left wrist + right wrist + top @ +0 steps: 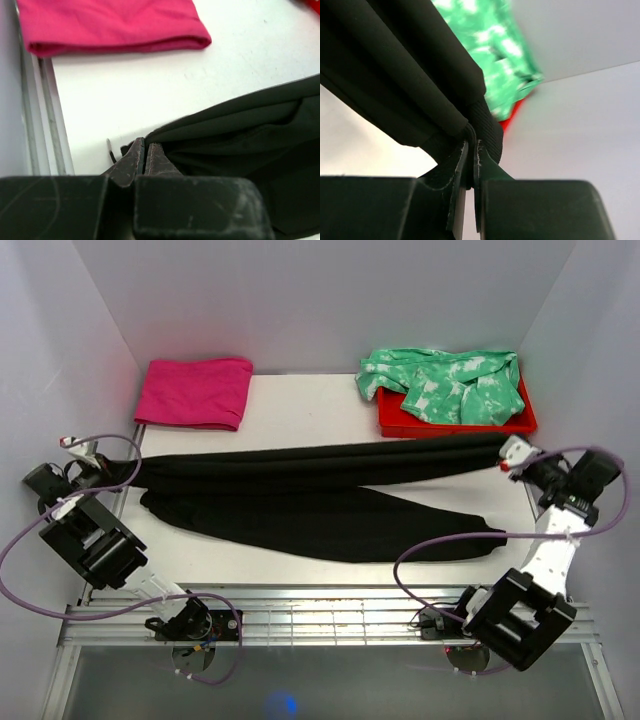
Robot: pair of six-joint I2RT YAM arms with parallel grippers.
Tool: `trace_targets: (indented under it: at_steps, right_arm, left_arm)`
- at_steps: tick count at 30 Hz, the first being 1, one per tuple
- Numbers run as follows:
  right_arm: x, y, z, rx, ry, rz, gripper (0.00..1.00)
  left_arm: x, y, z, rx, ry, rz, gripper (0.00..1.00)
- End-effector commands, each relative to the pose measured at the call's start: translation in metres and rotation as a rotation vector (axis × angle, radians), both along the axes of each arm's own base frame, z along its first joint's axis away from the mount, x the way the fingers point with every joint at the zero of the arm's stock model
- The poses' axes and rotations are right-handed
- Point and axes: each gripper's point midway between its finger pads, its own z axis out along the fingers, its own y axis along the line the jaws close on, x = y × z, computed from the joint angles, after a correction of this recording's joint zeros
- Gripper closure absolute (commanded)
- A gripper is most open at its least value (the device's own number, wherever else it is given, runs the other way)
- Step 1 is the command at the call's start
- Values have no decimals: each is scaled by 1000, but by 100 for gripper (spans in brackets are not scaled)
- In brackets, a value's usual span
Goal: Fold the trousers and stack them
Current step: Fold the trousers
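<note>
The black trousers (300,495) lie lengthwise across the table, waist end at the left and legs running right. One leg is pulled taut between both grippers; the other rests on the table, its end near the front right (470,545). My left gripper (127,468) (146,146) is shut on the trousers' left edge (235,135). At the right, my right gripper (507,453) (472,145) is shut on a ribbed ankle cuff (487,125) of the trousers (395,65), held well above the table.
A folded magenta-pink cloth (195,390) (110,22) lies at the back left. A red tray (460,422) (515,112) at the back right holds a green-and-white tie-dye garment (445,380) (495,50). White walls enclose three sides. A metal rail (330,615) runs along the near edge.
</note>
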Motion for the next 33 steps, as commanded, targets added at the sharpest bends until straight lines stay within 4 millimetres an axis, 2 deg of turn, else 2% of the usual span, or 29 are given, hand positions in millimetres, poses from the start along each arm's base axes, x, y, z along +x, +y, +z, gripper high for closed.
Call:
trace_targets:
  at_steps: [1,2,3,5,6,9,12,14,16,17,18,19,20,22,24,25,30,31,33]
  right_arm:
    - [-29,-1,-58,-179,-16,47,92]
    - [-36,1,-73,-205,-7,52,92]
    - [-48,8,-105,-198,35,63,92]
    - [-58,13,-123,-279,18,92,92]
    - [-66,19,-140,-268,42,100,92]
    - [-76,23,-157,-314,43,114,92]
    - [-76,19,-154,-300,51,95,92]
    - [-71,14,-143,-290,39,82,92]
    - [-65,9,-131,-269,28,74,92]
    - [-54,2,-106,-271,-11,69,92]
    - [-48,-3,-94,-210,-10,45,92]
    - [-41,-9,-88,-179,-1,37,92]
    - [-31,-18,-59,-193,-37,28,92]
    - [-24,-29,-53,-143,-2,-10,92]
    - [-27,-38,-49,-154,10,-26,92]
    - [-39,-40,-59,-174,36,-16,92]
    - [-75,-14,-103,-260,59,72,92]
    - [-88,-4,-125,-273,71,79,92]
    - [-97,0,-139,-377,41,109,92]
  left_arm:
    - [-21,-7,-24,87,3,-66,100]
    - [-25,-11,-40,85,32,-84,100]
    - [-28,-9,-49,93,56,-79,100]
    - [-33,-9,-63,99,85,-76,100]
    - [-37,-5,-72,115,96,-73,100]
    - [-46,-3,-85,135,132,-89,99]
    - [-52,-1,-83,130,139,-96,100]
    - [-52,0,-78,142,134,-107,100]
    - [-44,7,-63,129,123,-93,100]
    - [-39,8,-52,104,97,-94,100]
    - [-29,14,-34,119,64,-100,100]
    - [-22,16,-25,121,50,-104,100]
    - [-13,19,-15,100,43,-97,100]
    - [-3,23,5,121,-5,-112,100]
    - [-1,25,5,141,-15,-119,100]
    - [-3,24,1,156,-10,-120,100]
    - [-27,14,-41,261,31,-173,100]
    - [-32,13,-50,274,49,-176,100]
    - [-48,9,-66,262,81,-171,100]
